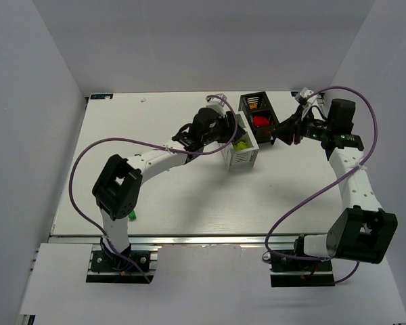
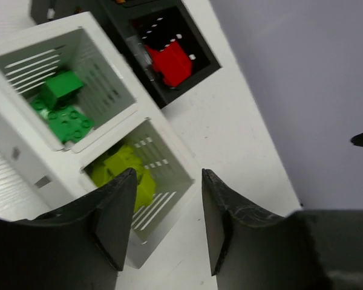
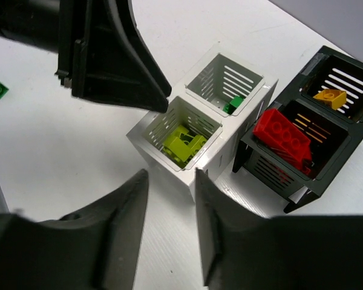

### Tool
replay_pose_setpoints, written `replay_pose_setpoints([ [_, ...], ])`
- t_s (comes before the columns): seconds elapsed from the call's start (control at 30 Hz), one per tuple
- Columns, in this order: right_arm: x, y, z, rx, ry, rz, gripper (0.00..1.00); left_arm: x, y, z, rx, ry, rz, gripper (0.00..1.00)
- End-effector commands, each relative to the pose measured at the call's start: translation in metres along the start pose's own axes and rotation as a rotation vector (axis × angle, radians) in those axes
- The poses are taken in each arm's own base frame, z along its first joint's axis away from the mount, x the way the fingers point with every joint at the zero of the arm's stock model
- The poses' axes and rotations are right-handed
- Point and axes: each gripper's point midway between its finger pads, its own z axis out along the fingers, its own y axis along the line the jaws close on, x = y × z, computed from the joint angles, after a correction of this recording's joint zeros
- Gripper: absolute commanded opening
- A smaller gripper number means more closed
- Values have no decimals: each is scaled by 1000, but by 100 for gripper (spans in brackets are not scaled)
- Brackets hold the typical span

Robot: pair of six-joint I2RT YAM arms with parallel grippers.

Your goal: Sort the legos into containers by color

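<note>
White bin [image 1: 238, 160] and black bin [image 1: 266, 135] are set just beside each other at upper centre of the top view. Left gripper [image 2: 167, 181] and right gripper [image 3: 170, 178] are held near them, jaws parted, nothing gripped.

Red brick [image 3: 282, 138] is propped aslant in the black bin, long axis upper left to lower right.

One stray green brick [image 1: 131, 216] lies on the table at lower left; its heading cannot be told.

Judged: bin rims are best cleared first, then the stray is taken from above.
</note>
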Motion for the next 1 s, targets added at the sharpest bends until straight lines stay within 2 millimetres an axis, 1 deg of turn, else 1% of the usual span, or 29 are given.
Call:
replay_pose_setpoints([
  [0.0, -13, 15, 0, -69, -15, -121, 45, -47, -14, -32, -55, -110, 21, 56],
  [0.07, -12, 34, 9, -142, 20, -158, 51, -58, -1, -51, -124, -146, 5, 49],
  [0.1, -8, 35, 12, -154, 42, -180, 53, -62, 9, -74, -184, -172, -4, 38],
  [0.13, -9, 51, 23, -207, 52, -244, 54, -63, 22, -88, -234, -180, -31, 33],
  [0.17, -8, 57, 28, -223, 65, -257, 55, -66, 31, -103, -276, -197, -52, 29],
  [0.2, -7, 63, 33, -238, 71, -268, 55, -60, 51, -121, -366, -190, -72, 28],
  [0.23, -4, 77, 43, -274, 84, -280, 55, -62, 65, -149, -405, -212, -121, 29],
  [0.27, 0, 85, 50, -295, 96, -274, 55, -58, 76, -163, -435, -205, -140, 31],
  [0.3, 1, 84, 59, -271, 109, -287, 55, -44, 91, -179, -488, -158, -165, 46],
  [0.33, 2, 102, 74, -298, 116, -292, 54, -44, 108, -206, -537, -179, -220, 53],
  [0.37, 4, 109, 84, -268, 131, -204, 54, -40, 119, -220, -574, -176, -242, 57],
  [0.4, 9, 101, 100, -190, 143, -204, 55, -26, 132, -238, -636, -137, -258, 61],
  [0.43, 15, 129, 116, -238, 165, -203, 56, -29, 146, -257, -699, -164, -279, 69],
  [0.47, 19, 141, 127, -240, 187, -173, 57, -36, 145, -278, -717, -209, -285, 72],
  [0.5, 28, 143, 142, -206, 224, -163, 58, -29, 152, -295, -775, -197, -286, 76],
  [0.53, 27, 168, 158, -235, 209, -175, 62, -36, 159, -313, -835, -249, -287, 83],
  [0.57, 28, 175, 169, -214, 208, -161, 65, -48, 152, -330, -840, -306, -294, 85],
  [0.6, 45, 179, 186, -186, 256, -97, 66, -44, 154, -344, -887, -303, -294, 87],
  [0.63, 39, 191, 204, -147, 251, -113, 67, -49, 155, -355, -915, -336, -298, 87],
  [0.67, 40, 196, 216, -130, 266, -98, 69, -51, 153, -362, -927, -352, -303, 89],
  [0.7, 65, 194, 237, -91, 338, -39, 70, -54, 148, -376, -935, -373, -312, 90],
  [0.73, 48, 210, 251, -122, 330, -36, 74, -56, 147, -383, -943, -399, -323, 91],
  [0.77, 49, 218, 262, -147, 342, -27, 76, -58, 145, -389, -941, -415, -327, 92],
  [0.8, 68, 223, 280, -168, 384, -13, 79, -61, 140, -398, -922, -449, -334, 93],
  [0.83, 53, 234, 294, -192, 346, -29, 85, -61, 139, -402, -915, -462, -337, 94],
  [0.87, 53, 240, 303, -209, 342, -35, 88, -62, 137, -406, -909, -475, -340, 94],
  [0.9, 75, 243, 318, -227, 385, -31, 90, -62, 136, -411, -913, -482, -339, 96],
  [0.93, 78, 251, 326, -242, 391, -31, 89, -63, 134, -417, -906, -496, -343, 97],
  [0.97, 65, 255, 336, -252, 362, -36, 89, -62, 133, -420, -909, -498, -345, 98],
])
